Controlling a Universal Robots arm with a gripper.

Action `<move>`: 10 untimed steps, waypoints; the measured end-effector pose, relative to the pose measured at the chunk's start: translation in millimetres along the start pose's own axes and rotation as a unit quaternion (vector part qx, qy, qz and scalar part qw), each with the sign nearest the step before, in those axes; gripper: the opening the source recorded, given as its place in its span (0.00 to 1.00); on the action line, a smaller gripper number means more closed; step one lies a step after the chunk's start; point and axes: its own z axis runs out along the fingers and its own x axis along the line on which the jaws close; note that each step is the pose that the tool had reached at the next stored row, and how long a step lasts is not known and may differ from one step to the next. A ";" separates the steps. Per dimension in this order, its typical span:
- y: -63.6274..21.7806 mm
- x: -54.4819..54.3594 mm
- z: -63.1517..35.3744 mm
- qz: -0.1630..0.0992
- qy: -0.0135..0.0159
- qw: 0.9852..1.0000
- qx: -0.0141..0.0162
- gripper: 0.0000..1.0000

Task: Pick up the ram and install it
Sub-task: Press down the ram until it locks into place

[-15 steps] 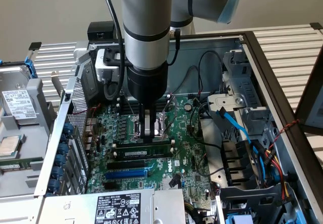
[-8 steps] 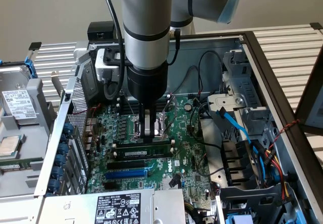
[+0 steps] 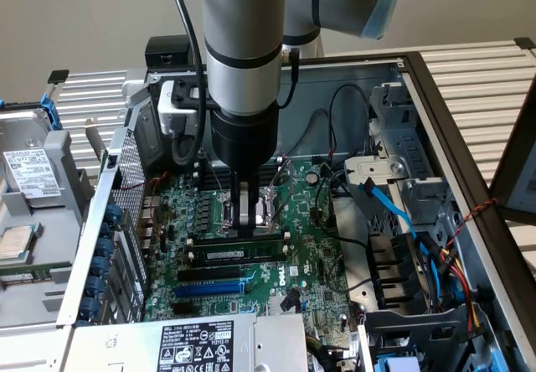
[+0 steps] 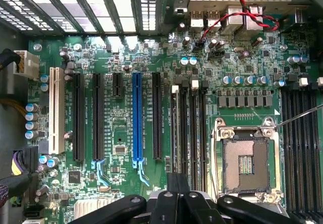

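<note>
The gripper (image 3: pixel 244 218) hangs over the motherboard (image 3: pixel 318 263) with its fingers drawn together, tips right above the ram (image 3: pixel 239 253). The ram lies directly below the fingertips, standing on edge in one of the black memory slots (image 4: pixel 187 128), beside the open CPU socket (image 4: pixel 246 163). Nothing is clamped between the fingers; whether the tips actually touch the stick's top edge cannot be told.

By the look of things, the carrying is over and the seating step is in hand: the stick is already in its slot and the closed fingers are placed to bear down on it. Finishing would call for a straight, even push along the top edge until both end latches catch.

The ram's long axis runs level across the exterior view, left to right, parallel to the blue expansion slot (image 3: pixel 209 288) further out from the gripper
</note>
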 end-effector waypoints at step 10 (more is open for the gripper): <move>0.0 0.0 0.1 0.082 -0.005 0.997 0.004 0.10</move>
